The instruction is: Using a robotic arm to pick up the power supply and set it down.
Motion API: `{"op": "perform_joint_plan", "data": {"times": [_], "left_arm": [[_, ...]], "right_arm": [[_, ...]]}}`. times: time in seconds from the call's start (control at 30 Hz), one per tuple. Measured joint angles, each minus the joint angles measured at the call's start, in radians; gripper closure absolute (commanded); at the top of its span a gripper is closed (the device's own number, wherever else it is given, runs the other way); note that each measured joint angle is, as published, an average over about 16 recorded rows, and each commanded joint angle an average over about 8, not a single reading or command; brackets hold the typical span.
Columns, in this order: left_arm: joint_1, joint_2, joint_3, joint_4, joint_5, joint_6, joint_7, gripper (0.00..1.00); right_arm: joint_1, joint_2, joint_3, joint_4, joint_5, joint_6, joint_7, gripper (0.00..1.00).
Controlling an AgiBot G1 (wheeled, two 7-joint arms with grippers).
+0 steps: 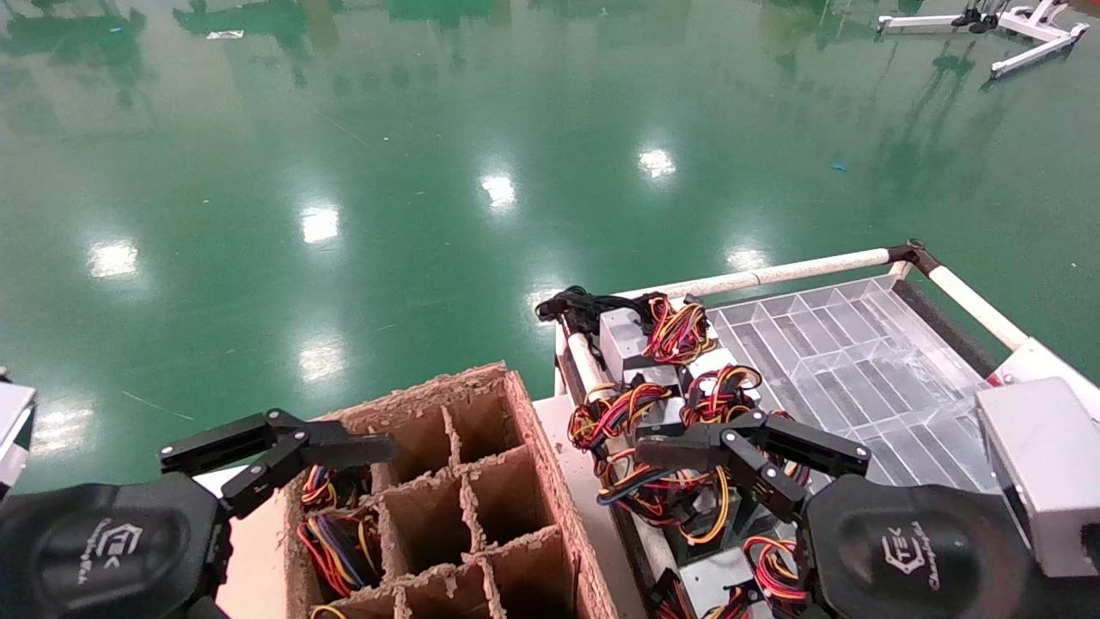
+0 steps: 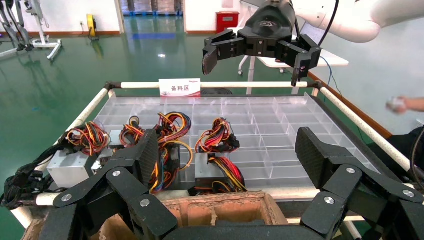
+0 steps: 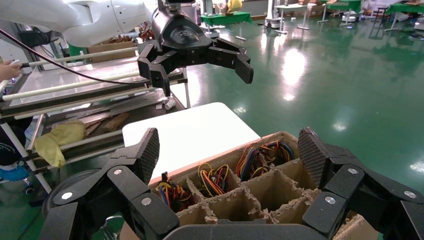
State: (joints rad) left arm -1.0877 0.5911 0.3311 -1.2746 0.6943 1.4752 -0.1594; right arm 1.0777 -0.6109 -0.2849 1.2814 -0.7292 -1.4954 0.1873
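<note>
Several power supplies, grey metal boxes with red, yellow and black wire bunches, lie at the near-left end of a clear divided tray (image 1: 842, 344); one power supply (image 1: 620, 337) is at the back and another (image 2: 207, 170) lies close to the cardboard box. My right gripper (image 1: 752, 440) hangs open above this pile, nothing between its fingers (image 3: 312, 147). My left gripper (image 1: 275, 440) is open over the brown cardboard divider box (image 1: 481, 481), also empty. Wire bunches (image 3: 215, 180) fill the box's cells along its left side. In each wrist view the other arm's gripper appears farther off.
White tube rails (image 1: 773, 275) frame the tray cart, with a label card (image 2: 179, 87) on the far rail. A white table top (image 3: 190, 135) lies beside the cardboard box. Glossy green floor (image 1: 430, 172) spreads beyond. A person's hand (image 2: 400, 104) shows past the cart.
</note>
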Motion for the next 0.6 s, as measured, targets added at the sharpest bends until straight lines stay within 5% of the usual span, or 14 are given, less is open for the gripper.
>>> {"op": "perform_joint_plan", "data": {"times": [0.2, 0.6], "left_arm": [[0.0, 0.0, 0.0, 0.0, 0.0, 0.0, 0.0, 1.0], [0.0, 0.0, 0.0, 0.0, 0.0, 0.0, 0.0, 1.0]], "right_arm": [[0.0, 0.0, 0.0, 0.0, 0.0, 0.0, 0.0, 0.0], [0.0, 0.0, 0.0, 0.0, 0.0, 0.0, 0.0, 0.0]]}}
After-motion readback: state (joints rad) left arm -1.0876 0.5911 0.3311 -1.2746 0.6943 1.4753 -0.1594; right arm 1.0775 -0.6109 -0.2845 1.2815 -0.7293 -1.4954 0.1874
